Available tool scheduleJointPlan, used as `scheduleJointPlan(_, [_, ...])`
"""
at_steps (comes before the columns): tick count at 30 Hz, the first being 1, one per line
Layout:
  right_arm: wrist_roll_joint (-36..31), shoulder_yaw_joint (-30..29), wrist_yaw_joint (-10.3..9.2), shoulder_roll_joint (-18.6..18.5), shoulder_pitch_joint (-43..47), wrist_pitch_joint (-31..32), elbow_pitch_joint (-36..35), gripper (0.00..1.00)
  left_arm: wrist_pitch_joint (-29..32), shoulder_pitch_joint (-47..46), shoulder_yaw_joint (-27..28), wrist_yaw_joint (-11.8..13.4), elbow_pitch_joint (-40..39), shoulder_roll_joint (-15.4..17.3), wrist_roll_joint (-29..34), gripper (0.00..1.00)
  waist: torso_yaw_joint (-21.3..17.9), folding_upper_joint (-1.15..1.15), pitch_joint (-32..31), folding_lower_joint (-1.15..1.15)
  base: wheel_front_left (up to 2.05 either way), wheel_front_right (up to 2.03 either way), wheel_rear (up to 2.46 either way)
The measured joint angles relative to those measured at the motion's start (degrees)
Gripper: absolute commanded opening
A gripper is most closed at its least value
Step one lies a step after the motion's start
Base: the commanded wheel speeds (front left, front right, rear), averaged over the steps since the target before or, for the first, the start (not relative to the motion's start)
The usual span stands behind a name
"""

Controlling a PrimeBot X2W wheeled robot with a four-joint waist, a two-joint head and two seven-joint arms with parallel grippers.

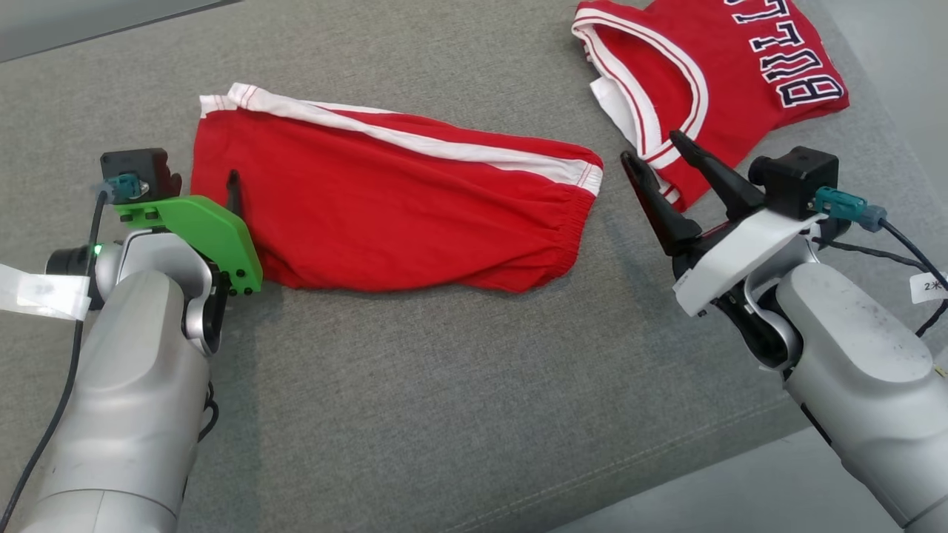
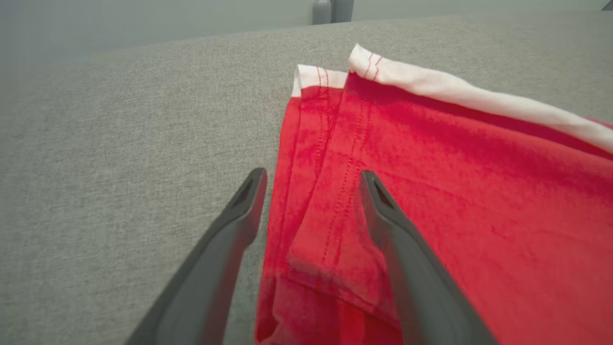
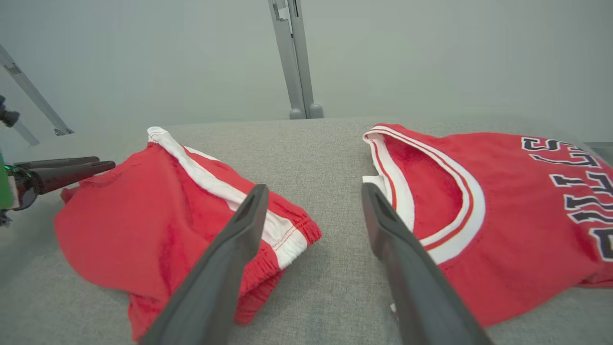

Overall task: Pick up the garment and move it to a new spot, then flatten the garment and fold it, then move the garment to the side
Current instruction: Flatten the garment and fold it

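Observation:
The garment, red shorts (image 1: 400, 207) with a white side stripe, lies folded and fairly flat in the middle of the grey cushioned surface (image 1: 444, 414). My left gripper (image 1: 215, 194) is open at the shorts' left hem. In the left wrist view its fingers straddle that hem (image 2: 312, 176), one over red cloth (image 2: 455, 191), one over grey fabric. My right gripper (image 1: 652, 146) is open, hovering just right of the elastic waistband. In the right wrist view it (image 3: 314, 188) points at bare surface between the shorts (image 3: 143, 215) and a jersey. Nothing is held.
A red jersey (image 1: 740, 74) with white trim and dark lettering lies at the back right, also in the right wrist view (image 3: 503, 206). The surface's front edge drops to pale floor (image 1: 740, 503) at the lower right. A grey post (image 3: 297, 57) stands behind.

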Motion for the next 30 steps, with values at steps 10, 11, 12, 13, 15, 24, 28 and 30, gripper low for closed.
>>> scheduleJointPlan(10, [-2.31,-3.82,-1.51,-1.48,0.61,-0.26,-7.49,1.00,1.85,-0.58,0.53,0.45,3.56,1.52,0.00,1.00,-3.16,0.00,0.83,0.00,0.00,0.00,0.00])
scheduleJointPlan(11, [-2.83,-4.32,-1.52,-1.68,1.45,-0.27,-8.50,1.00,2.10,-1.02,0.60,0.59,4.06,1.52,0.00,1.00,-3.25,0.00,0.91,0.00,0.00,0.00,0.00])
scheduleJointPlan(12, [-2.83,-4.32,-1.52,-1.68,1.45,-0.27,-8.50,1.00,2.10,-1.02,0.60,0.59,4.06,1.52,0.00,1.00,-3.25,0.00,0.91,0.00,0.00,0.00,0.00])
scheduleJointPlan(13, [-3.42,-4.82,-1.91,-1.68,2.20,-0.27,-9.64,1.00,2.59,-1.26,0.67,0.59,4.49,1.37,-0.35,1.00,-3.17,0.00,0.87,0.00,0.00,0.00,0.00])
scheduleJointPlan(15, [-3.72,-5.13,-2.02,-1.71,2.47,-0.27,-10.07,1.00,2.72,-1.40,0.64,0.60,4.77,1.19,-0.45,0.97,-3.06,0.00,0.81,0.00,0.00,0.00,0.00])
scheduleJointPlan(24, [-5.00,-6.76,-2.37,-2.41,4.83,-0.27,-14.05,1.00,4.01,-1.94,-0.08,0.76,6.91,-0.60,-0.45,0.00,-1.49,0.00,-0.35,0.00,0.00,0.00,0.00])
scheduleJointPlan(28, [-5.23,-7.68,-2.50,-2.87,6.07,-0.27,-15.03,1.00,3.69,-1.80,-0.37,0.62,7.17,-1.09,-0.53,0.00,-0.73,0.00,-0.89,0.00,0.00,0.00,0.00])
scheduleJointPlan(30, [-5.59,-8.32,-2.52,-2.97,6.45,-0.27,-15.64,1.00,3.04,-1.65,-0.25,0.63,7.24,-1.42,-0.63,0.00,-0.29,0.00,-1.19,0.00,0.00,0.00,0.00])
